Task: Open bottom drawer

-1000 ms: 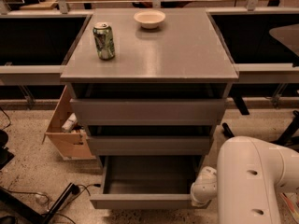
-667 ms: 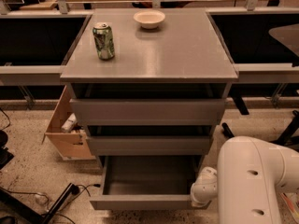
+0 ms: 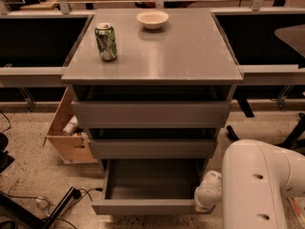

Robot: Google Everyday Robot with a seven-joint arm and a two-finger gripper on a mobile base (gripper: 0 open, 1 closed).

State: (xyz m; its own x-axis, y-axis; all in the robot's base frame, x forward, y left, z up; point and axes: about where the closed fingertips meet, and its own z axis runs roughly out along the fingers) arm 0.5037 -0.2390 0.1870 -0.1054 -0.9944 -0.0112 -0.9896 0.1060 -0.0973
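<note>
The bottom drawer (image 3: 152,181) sits low in the centre of the frame, at the foot of a grey cabinet (image 3: 190,56). It stands open, drawn out toward the lower edge of the picture, so that its smooth grey inner tray shows behind the flat, handleless front panel. No label or writing shows on it.

The gripper (image 3: 207,200) is at the drawer's right front corner, in the lower right of the frame, close against the end of the front panel. Whether it is wide, narrow or holding the panel cannot be told, since the white arm bulks in front of it.

Above the open drawer are the middle drawer front (image 3: 152,148) and the top drawer front (image 3: 150,114), both plain grey, each with a dark gap above it.

On the cabinet's flat top, a green drink can (image 3: 106,42) stands upright toward the upper left; its printing is too small to read and no brand can be made out. A shallow white bowl (image 3: 152,19) rests near the back edge, well apart from the can.

Left of the cabinet, on the speckled floor, a tan cardboard box (image 3: 66,142) leans open with a pale object (image 3: 70,126) inside. Dark cables (image 3: 62,204) lie in the lower left corner
</note>
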